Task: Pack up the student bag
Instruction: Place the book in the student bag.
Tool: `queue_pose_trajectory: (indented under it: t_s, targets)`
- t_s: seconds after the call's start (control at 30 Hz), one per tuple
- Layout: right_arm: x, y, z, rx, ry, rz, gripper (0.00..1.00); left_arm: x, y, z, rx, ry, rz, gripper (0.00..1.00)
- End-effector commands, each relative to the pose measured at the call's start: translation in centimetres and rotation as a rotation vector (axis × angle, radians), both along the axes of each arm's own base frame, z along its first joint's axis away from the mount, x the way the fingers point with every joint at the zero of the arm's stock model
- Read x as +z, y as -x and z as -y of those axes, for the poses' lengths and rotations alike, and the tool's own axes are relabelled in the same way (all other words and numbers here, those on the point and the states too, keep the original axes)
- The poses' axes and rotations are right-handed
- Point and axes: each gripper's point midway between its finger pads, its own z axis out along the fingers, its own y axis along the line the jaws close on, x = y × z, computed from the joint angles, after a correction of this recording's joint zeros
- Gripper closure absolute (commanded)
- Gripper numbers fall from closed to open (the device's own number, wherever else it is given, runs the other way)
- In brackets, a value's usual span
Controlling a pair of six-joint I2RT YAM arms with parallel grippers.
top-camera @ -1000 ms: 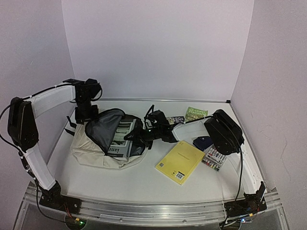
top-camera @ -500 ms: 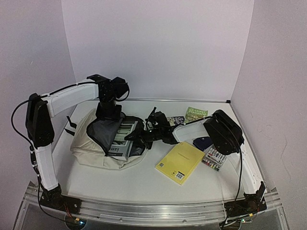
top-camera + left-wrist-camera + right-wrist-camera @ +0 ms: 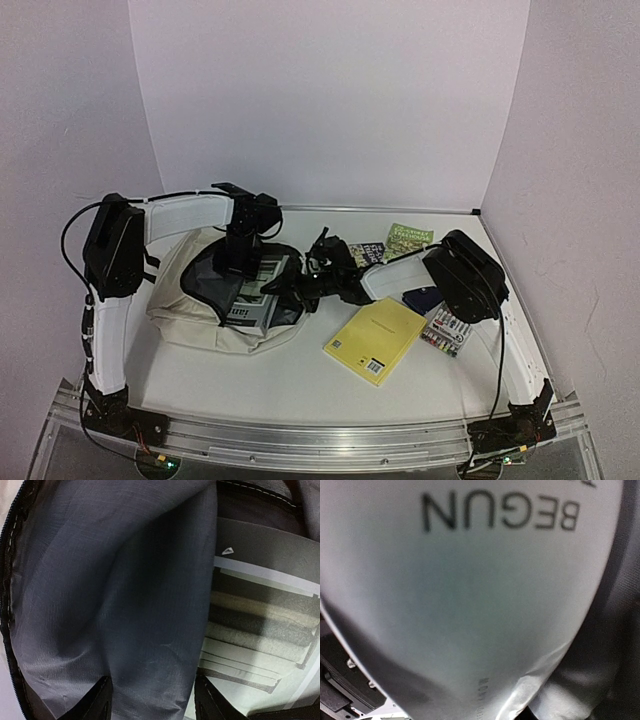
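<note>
The cream student bag (image 3: 190, 312) lies open at the left of the table, its dark grey lining (image 3: 125, 605) showing. A grey and white book (image 3: 246, 303) sits partly inside the opening, with the printed cover (image 3: 470, 580) filling the right wrist view. My right gripper (image 3: 297, 288) is shut on the book's right edge; its fingers are hidden in its own view. Over the opening, my left gripper (image 3: 242, 262) has its jaws apart. A fold of lining lies between its fingertips (image 3: 102, 702), and the book (image 3: 260, 610) shows to the right.
A yellow notebook (image 3: 375, 338) lies right of the bag. To its right are a navy pouch (image 3: 422, 297) and a pack of markers (image 3: 447, 330), and behind it are a green booklet (image 3: 408, 237) and a dark booklet (image 3: 365, 250). Walls close in at the back and both sides.
My left arm has swung right from the bag's back left corner to above the opening, and the raised grey flap has come down. The right arm and book have stayed put.
</note>
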Motion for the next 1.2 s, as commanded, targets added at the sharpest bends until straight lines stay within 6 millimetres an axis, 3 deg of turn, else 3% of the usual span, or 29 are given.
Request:
queue_pose_trajectory:
  t_s: [0.0, 0.1, 0.17, 0.2, 0.37, 0.5, 0.77, 0.97, 1.17]
  targets:
    - [1.6, -0.1, 0.1, -0.002, -0.037, 0.005, 1.00, 0.8, -1.2, 0.5, -0.020, 0.006, 0.035, 0.54]
    - [2.0, 0.1, 0.1, -0.002, -0.052, 0.000, 1.00, 0.6, -1.2, 0.4, -0.029, 0.000, 0.030, 0.77]
    - [2.5, 0.1, 0.1, -0.001, -0.064, 0.003, 1.00, 1.3, -1.2, 0.6, -0.034, 0.017, 0.043, 0.97]
    - [2.7, 0.1, 0.1, 0.001, -0.070, 0.004, 1.00, 2.0, -1.3, 1.1, -0.046, 0.048, 0.055, 0.99]
    - [3.7, -0.2, -0.5, -0.002, -0.112, 0.005, 1.00, 7.5, -1.4, 3.4, -0.120, 0.219, 0.144, 1.00]
    - [4.7, -0.3, -1.6, 0.003, -0.165, 0.001, 1.00, 10.3, -1.1, 4.3, -0.165, 0.289, 0.165, 1.00]
    - [6.7, -0.1, -4.3, 0.038, -0.244, 0.038, 1.00, 12.3, 0.0, 5.8, -0.212, 0.410, 0.160, 1.00]
    - [5.7, -0.8, -5.3, 0.019, -0.249, 0.046, 1.00, 13.5, 0.6, 7.2, -0.236, 0.505, 0.159, 1.00]
    - [5.7, -0.4, -8.1, 0.036, -0.302, 0.045, 1.00, 13.4, 0.6, 7.4, -0.222, 0.519, 0.154, 1.00]
